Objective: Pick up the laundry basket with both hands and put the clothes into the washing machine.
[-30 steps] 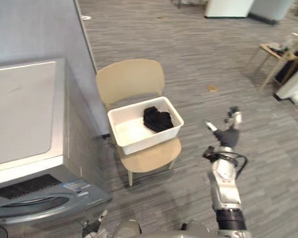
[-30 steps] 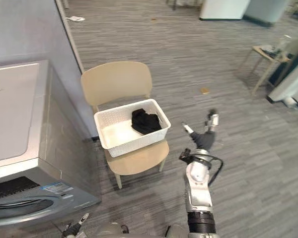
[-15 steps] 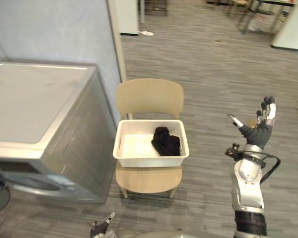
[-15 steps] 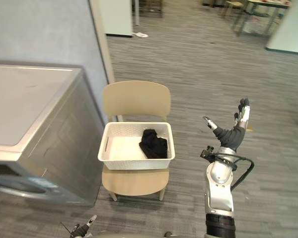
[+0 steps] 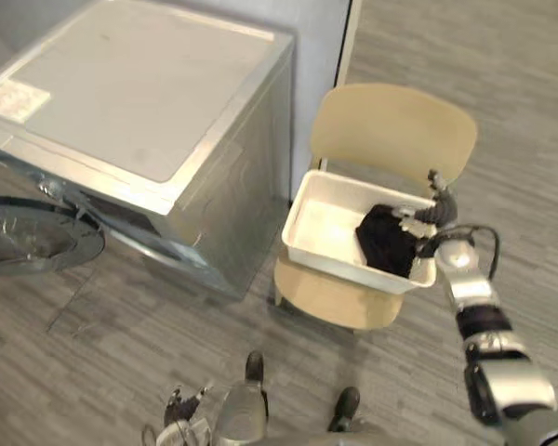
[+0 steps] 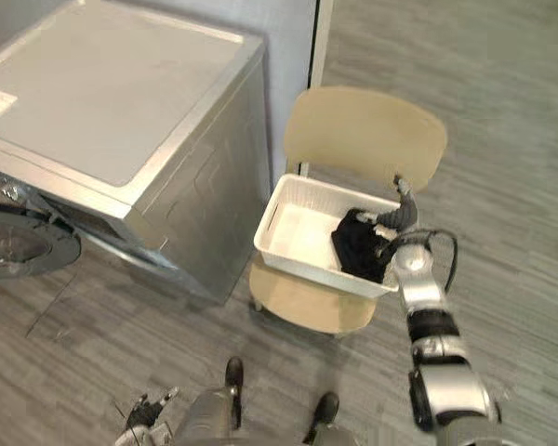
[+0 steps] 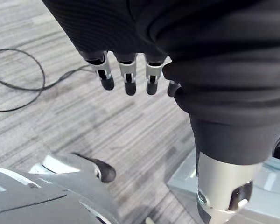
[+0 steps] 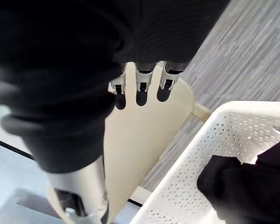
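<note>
- Early stage, by the look of it: the laundry basket (image 5: pixel 327 230) sits on the seat of the beige chair (image 5: pixel 391 130), right of centre in the left eye view, and it has not been lifted.
- The dark clothes (image 5: pixel 386 242) lie bunched in the basket's right half; the left half shows bare white bottom.
- The washing machine (image 5: pixel 139 93) fills the upper left, and its round door (image 5: pixel 33 240) hangs open at the left edge. The drum is ready, but nothing has gone in.
- What's left, I'd judge, is nearly everything: get both hands onto the basket, raise it, carry it across and load the clothes.
- Right hand (image 5: pixel 437 210): it's up at the basket's far right corner, just beside the rim and close to the clothes.
- In the right wrist view its fingers (image 8: pixel 141 86) run out fairly straight over the chair back, spread loosely, with nothing between them. The perforated basket wall shows just beside them.
- Whether the hand touches the rim, I cannot tell. It has no grasp on it.
- Left hand (image 7: pixel 127 70): low at the bottom of the left eye view, well apart from the basket. Its fingers hang relaxed over the grey floor (image 5: pixel 93 372), holding nothing.
- So one hand is at the basket, and the other has the whole reach to make.
</note>
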Controlling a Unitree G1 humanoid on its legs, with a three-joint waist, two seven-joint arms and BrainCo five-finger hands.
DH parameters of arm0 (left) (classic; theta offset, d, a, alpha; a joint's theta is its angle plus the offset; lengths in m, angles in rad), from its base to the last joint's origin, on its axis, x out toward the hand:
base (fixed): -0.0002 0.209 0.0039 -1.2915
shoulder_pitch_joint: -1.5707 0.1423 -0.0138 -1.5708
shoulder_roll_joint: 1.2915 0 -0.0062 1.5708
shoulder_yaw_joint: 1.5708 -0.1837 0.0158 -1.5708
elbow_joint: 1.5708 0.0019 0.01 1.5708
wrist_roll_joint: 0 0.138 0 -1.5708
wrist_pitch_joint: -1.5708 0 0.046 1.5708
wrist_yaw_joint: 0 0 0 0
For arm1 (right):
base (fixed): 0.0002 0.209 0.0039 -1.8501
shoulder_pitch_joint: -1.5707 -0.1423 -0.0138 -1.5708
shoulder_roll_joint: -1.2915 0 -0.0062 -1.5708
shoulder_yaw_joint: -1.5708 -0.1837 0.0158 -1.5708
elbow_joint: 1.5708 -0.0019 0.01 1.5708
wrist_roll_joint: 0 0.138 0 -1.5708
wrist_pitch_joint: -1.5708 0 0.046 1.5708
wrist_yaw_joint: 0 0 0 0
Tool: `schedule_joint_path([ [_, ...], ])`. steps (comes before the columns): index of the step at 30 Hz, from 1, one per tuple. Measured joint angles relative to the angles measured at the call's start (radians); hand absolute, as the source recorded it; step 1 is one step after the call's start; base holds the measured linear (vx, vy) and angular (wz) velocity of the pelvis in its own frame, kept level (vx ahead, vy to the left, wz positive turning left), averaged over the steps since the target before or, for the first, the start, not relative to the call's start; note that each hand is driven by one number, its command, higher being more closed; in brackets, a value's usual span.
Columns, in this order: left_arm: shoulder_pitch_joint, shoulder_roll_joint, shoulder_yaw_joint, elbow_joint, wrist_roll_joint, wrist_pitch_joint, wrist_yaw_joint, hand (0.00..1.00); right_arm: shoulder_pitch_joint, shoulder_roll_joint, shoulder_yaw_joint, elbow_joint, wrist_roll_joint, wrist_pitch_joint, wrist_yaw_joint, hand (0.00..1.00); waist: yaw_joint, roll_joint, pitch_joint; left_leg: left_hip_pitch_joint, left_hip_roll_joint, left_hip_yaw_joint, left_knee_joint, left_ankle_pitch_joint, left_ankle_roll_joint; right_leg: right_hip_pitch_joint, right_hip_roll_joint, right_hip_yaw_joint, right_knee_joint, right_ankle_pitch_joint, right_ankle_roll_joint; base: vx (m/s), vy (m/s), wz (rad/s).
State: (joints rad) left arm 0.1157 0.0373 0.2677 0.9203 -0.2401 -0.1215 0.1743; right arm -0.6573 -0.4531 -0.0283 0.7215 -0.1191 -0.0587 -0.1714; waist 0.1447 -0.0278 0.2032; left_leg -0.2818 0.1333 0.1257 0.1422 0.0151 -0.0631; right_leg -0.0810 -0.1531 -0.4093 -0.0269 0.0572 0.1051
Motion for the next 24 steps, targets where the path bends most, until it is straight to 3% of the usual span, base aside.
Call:
schedule_joint_path([
  [6, -0.049, 0.009, -0.002, -0.028, -0.079, -0.021, 0.000, 0.00, -0.244, -0.127, 0.001, 0.214, -0.089, 0.009, -0.001, 0.00, 0.009, -0.016, 0.096, -0.060, -0.012, -0.027, -0.106, 0.094, 0.007, -0.087, -0.002, -0.028, -0.011, 0.038, -0.012, -0.09, 0.031, 0.11],
  [8, -0.075, 0.017, 0.000, -0.029, -0.168, -0.025, 0.000, 0.00, -0.310, -0.151, 0.001, 0.253, -0.113, 0.036, -0.001, 0.00, 0.012, -0.024, 0.130, -0.081, -0.014, -0.027, -0.145, 0.124, 0.007, -0.123, -0.001, -0.029, -0.012, 0.049, -0.012, -0.09, 0.026, 0.02],
  [14, -0.129, 0.018, 0.009, -0.051, -0.398, -0.058, 0.000, 0.00, -0.394, -0.165, 0.001, 0.290, -0.126, 0.068, -0.002, 0.00, 0.028, -0.033, 0.187, -0.131, -0.014, -0.030, -0.180, 0.160, 0.010, -0.181, 0.005, -0.033, -0.029, 0.072, -0.018, -0.05, 0.021, -0.01],
  [20, -0.160, 0.012, -0.002, -0.077, -0.496, -0.062, -0.001, 0.00, -0.395, -0.162, 0.043, 0.290, -0.126, 0.071, 0.000, 0.00, 0.033, -0.035, 0.197, -0.155, -0.012, -0.043, -0.207, 0.182, 0.009, -0.207, 0.010, -0.052, -0.029, 0.073, -0.020, 0.01, 0.009, 0.05],
  [24, -0.180, 0.012, -0.044, -0.115, -0.498, -0.063, -0.001, 0.00, -0.414, -0.160, 0.045, 0.297, -0.126, 0.088, -0.002, 0.00, 0.032, -0.040, 0.209, -0.179, -0.013, -0.051, -0.201, 0.182, 0.009, -0.223, 0.010, -0.066, -0.028, 0.073, -0.020, 0.02, 0.027, 0.06],
])
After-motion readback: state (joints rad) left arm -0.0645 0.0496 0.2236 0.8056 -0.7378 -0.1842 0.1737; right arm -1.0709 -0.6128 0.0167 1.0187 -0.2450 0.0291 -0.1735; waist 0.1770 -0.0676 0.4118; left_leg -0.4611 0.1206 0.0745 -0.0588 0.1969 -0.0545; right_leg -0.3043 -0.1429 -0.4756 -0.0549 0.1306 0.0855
